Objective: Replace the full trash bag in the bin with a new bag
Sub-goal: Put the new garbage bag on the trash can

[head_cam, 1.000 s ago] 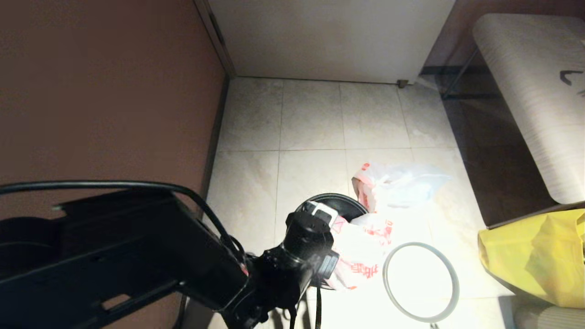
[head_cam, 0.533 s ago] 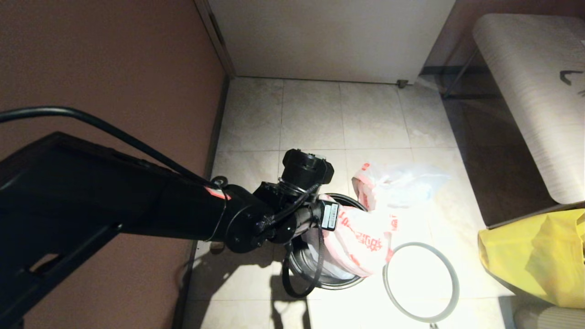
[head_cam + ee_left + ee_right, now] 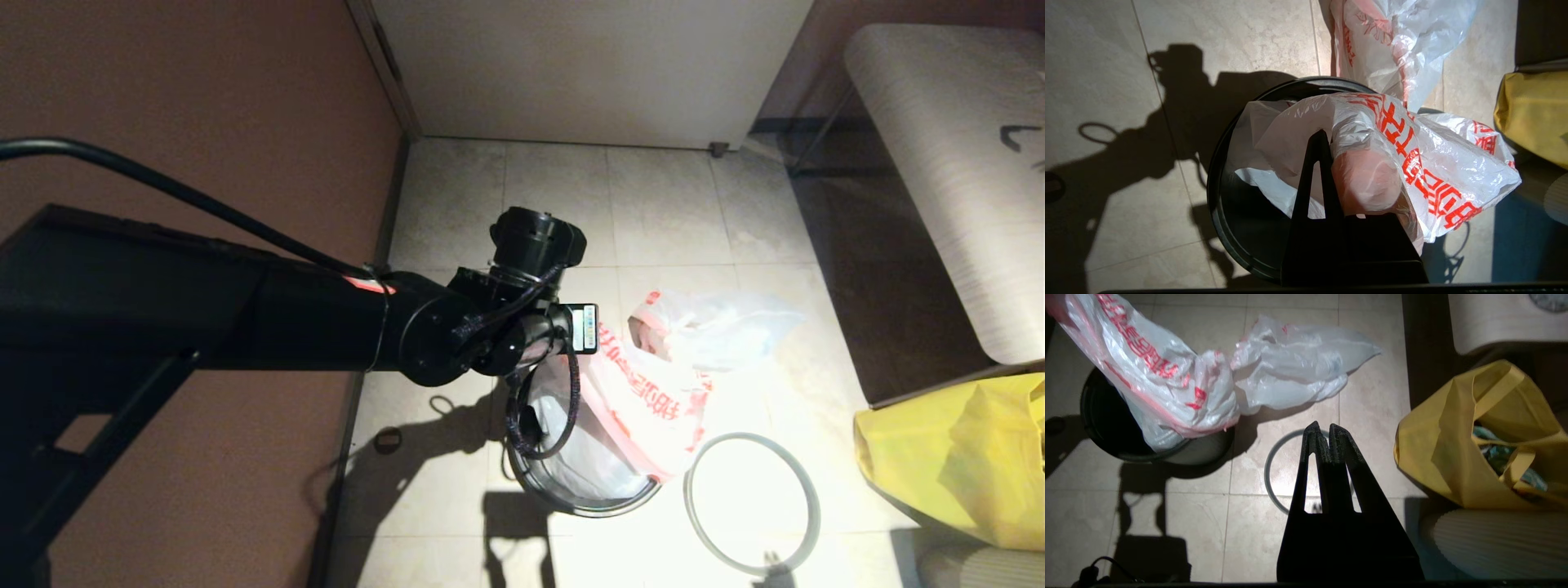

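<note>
New bag (image 3: 645,392) hangs pinched in the left tool (image 3: 1327,139), whose fingers are closed narrow on a gathered fold of the film; one finger shows black while the plastic is wrapped over the other. Its long axis slants in the head view from the tool, up and to the left, down toward the near right rim of the bin (image 3: 588,506), where its lower end sinks inside, while a loose flap with red characters spills over the right rim. Nearest the robot, the right tool (image 3: 1323,430) hovers with its fingers pressed together and holding nothing, above the grey hoop (image 3: 690,490), which lies flat on the floor (image 3: 555,212) just right of the bin. Only the right wrist view shows this tool; the head view does not take it in. The left wrist view looks straight down into the bin's dark mouth, part covered by the bag, which the head view also shows. To the right sits a yellow bag (image 3: 955,457), and only the right wrist view looks into its open top at the items inside. Just beyond the bin lies the full trash bag (image 3: 718,331) on its side, long axis running left to right, the bunched red-printed end beside the bin's far rim and the pale tapered end pointing right; the right wrist view shows a clear bottle shape through its skin. Farther off stand a pale bench (image 3: 939,163), a brown wall (image 3: 204,122) on the left and a white panel (image 3: 588,65).
</note>
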You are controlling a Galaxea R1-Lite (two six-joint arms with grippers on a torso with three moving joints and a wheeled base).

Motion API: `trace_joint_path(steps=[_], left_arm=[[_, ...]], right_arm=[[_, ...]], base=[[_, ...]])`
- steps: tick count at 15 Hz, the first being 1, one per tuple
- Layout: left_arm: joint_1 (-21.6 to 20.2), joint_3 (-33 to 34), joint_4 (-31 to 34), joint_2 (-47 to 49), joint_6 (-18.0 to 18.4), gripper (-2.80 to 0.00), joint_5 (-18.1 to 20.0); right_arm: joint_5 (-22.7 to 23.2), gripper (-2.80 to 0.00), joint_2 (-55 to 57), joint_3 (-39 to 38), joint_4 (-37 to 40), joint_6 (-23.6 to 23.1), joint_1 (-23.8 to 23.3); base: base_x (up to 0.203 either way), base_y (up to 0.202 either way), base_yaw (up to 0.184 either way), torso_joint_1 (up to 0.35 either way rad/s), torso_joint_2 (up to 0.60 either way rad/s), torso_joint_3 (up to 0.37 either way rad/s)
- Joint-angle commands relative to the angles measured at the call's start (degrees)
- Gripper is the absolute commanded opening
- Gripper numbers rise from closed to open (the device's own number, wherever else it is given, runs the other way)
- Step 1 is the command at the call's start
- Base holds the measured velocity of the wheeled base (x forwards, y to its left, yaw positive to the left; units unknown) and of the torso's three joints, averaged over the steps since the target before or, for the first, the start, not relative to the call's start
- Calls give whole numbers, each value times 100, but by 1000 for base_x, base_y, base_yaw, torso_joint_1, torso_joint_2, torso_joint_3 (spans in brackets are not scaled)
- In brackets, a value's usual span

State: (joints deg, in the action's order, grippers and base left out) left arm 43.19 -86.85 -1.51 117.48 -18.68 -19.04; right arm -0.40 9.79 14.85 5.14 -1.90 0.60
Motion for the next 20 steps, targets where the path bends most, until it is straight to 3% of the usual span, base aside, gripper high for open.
trace_joint_path(steps=[1, 5, 8, 11, 14, 17, 20], left_arm=[[-14, 18, 13, -167, -103, -280, -8], [416, 644, -5, -245, -104, -280, -10], [488, 225, 76, -309, -103, -280, 19], [111, -217, 654, -317, -149, -280, 22], [-118, -263, 679, -420, -392, -280, 15], [-385, -265, 662, -584, -424, -280, 50], [-592, -403, 661, -762, -901, -280, 192]], right_arm=[[14, -280, 1039, 864, 2, -30, 2], [93, -280, 2164, 2215, 829, -225, 26], [293, -280, 3385, 2465, 923, -166, 71], [380, -280, 4731, 2524, 235, 66, 138], [413, -280, 5585, 2532, -509, 597, 532], [400, -280, 5789, 2473, -558, 960, 981], [360, -280, 6135, 2443, -558, 1422, 1471]], base=[[0, 0, 0, 0, 0, 0], [0, 0, 0, 0, 0, 0], [0, 0, 0, 0, 0, 0], [0, 0, 0, 0, 0, 0], [0, 0, 0, 0, 0, 0], [0, 0, 0, 0, 0, 0], [0, 0, 0, 0, 0, 0]])
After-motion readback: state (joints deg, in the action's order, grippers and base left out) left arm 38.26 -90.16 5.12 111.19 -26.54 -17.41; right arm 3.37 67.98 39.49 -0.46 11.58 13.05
